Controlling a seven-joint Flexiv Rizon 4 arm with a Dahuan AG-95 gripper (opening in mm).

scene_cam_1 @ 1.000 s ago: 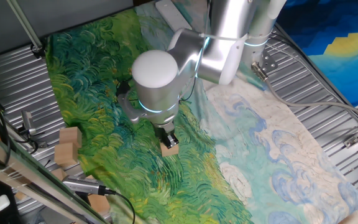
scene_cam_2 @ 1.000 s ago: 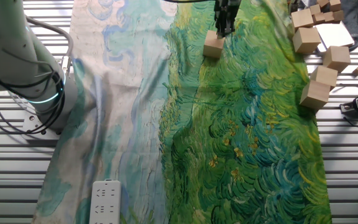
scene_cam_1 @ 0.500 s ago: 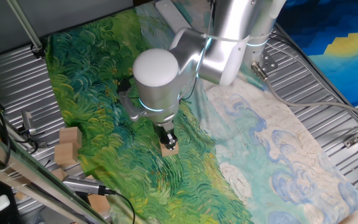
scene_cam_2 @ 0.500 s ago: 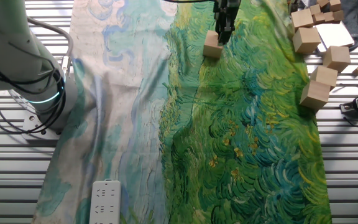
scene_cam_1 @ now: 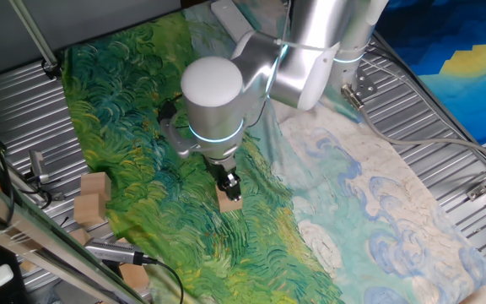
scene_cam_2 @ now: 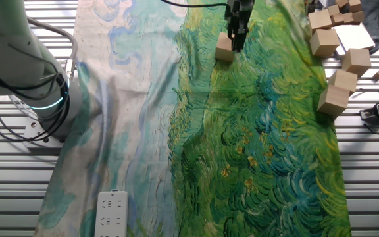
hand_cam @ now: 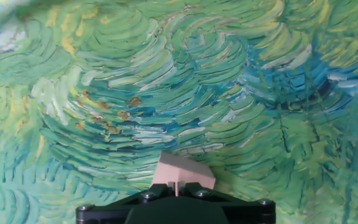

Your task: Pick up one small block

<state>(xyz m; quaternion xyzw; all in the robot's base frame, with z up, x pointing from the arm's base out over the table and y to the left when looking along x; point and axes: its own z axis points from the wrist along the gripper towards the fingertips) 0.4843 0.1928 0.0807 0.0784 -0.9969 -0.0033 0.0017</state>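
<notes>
**Hand view: pincer down at the small block**

Hand view showed the pincer (hand_cam: pixel 176 202) at the bottom edge, its dark body just over the small block (hand_cam: pixel 182 172), which lay on the green painted cloth (hand_cam: pixel 179 93). The fingers were not clamped on it. From one fixed view the block (scene_cam_1: pixel 230 203) sat under the pincer (scene_cam_1: pixel 229 184) mid-cloth. Farther off, other tan cubes (scene_cam_2: pixel 337 99) stood on the counter (scene_cam_2: pixel 367 164) beside the cloth's edge.
</notes>
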